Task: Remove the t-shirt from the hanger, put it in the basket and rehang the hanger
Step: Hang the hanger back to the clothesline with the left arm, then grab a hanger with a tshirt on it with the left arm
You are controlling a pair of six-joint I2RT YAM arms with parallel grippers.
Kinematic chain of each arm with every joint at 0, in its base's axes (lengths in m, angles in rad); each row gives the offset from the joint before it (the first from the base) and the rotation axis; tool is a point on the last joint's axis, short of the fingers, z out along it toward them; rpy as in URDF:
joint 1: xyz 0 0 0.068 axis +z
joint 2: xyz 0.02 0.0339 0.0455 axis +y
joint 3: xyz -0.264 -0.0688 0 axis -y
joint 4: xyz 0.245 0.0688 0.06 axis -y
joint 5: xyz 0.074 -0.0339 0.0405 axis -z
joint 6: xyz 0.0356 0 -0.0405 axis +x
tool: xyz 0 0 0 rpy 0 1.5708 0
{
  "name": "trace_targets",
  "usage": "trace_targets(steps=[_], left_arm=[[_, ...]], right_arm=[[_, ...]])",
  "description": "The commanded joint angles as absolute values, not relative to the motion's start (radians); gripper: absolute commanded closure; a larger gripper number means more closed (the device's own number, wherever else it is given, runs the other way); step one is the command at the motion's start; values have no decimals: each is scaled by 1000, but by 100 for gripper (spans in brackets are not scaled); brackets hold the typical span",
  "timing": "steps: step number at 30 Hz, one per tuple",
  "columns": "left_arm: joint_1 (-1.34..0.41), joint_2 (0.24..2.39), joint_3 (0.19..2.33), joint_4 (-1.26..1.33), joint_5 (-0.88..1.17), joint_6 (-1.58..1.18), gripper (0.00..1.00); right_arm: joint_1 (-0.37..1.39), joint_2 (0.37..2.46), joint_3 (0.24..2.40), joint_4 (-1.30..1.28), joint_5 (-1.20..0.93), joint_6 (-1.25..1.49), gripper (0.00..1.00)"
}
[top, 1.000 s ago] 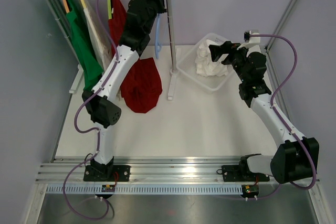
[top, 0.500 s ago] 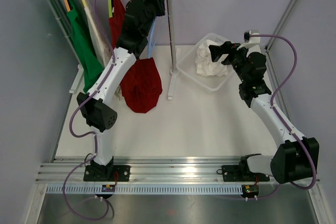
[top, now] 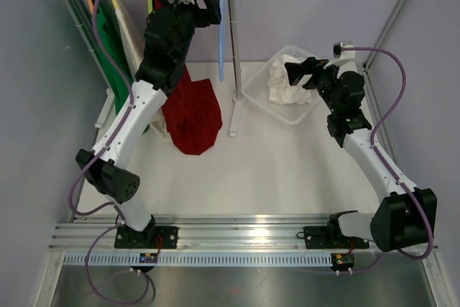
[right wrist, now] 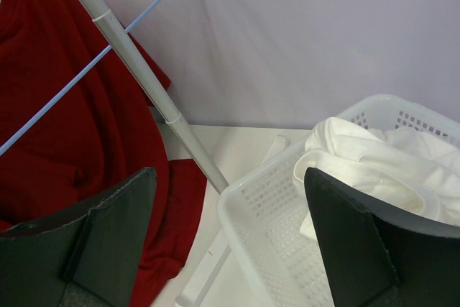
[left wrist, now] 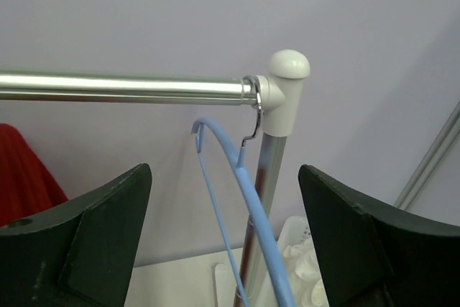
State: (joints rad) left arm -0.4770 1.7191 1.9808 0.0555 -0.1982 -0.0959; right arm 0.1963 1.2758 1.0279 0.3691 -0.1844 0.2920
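The left gripper (left wrist: 224,174) is raised to the clothes rail (left wrist: 122,88) with its fingers (left wrist: 108,235) spread wide and gripping nothing. The blue hanger (left wrist: 251,206) passes through the gap between them and touches neither one. It hangs by its metal hook (left wrist: 255,120) at the very end of the rail, hard against the white end cap (left wrist: 284,84). No cloth is on it, and its long axis drops straight down beside the upright post. The red t-shirt (top: 192,116) lies to the left of and below these fingers, showing only as a sliver at the left edge of the wrist view. Its long axis runs from the rail down and toward the robot, and its lower part is spread on the table (top: 273,170). Its top is mostly hidden behind the left forearm, but a yellow-green hanger shows there, holding it on the rail. The left arm reaches right over this shirt and is clearly the nearer of the two. To take it, the gripper would probably have to come away from the bare hanger, then move left and down along that axis. The right gripper (right wrist: 228,177) is also wide open and empty. It hovers over the white basket (top: 259,98), with the post between it and the red cloth and well apart from it. A white garment (top: 282,80) is bunched in the basket, on no hanger; it may be the shirt that belongs to the blue hanger, though the pictures cannot settle that.
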Motion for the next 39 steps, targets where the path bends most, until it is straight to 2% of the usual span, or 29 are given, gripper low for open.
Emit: trace_targets(steps=[1, 5, 8, 13, 20, 25, 29, 30, 33, 39], left_arm=[[-479, 1628, 1942, 106, -311, -90, 13], [-479, 1598, 1956, 75, -409, -83, 9], [-477, 1624, 2045, -21, -469, -43, 8], [-431, 1634, 2106, -109, -485, -52, 2], [-408, 1664, 2102, -121, -615, 21, 1], [-388, 1718, 2166, -176, -626, 8, 1], [-357, 1741, 2200, -215, -615, 5, 6], [-338, 1743, 2198, -219, -604, -26, 11], [-289, 1755, 2207, -244, -548, -86, 16], [-232, 1808, 2249, -281, -454, -149, 19]], right_arm=[[196, 1261, 1046, 391, -210, 302, 8], [198, 1275, 1055, 385, -216, 301, 8], [198, 1279, 1063, 371, -218, 301, 8], [198, 1282, 1062, 380, -226, 308, 8], [198, 1279, 1058, 380, -226, 305, 8], [196, 1281, 1058, 380, -227, 305, 8], [198, 1281, 1057, 382, -227, 307, 8], [198, 1281, 1057, 383, -227, 307, 8], [198, 1285, 1055, 385, -227, 307, 8], [198, 1287, 1055, 385, -227, 304, 8]])
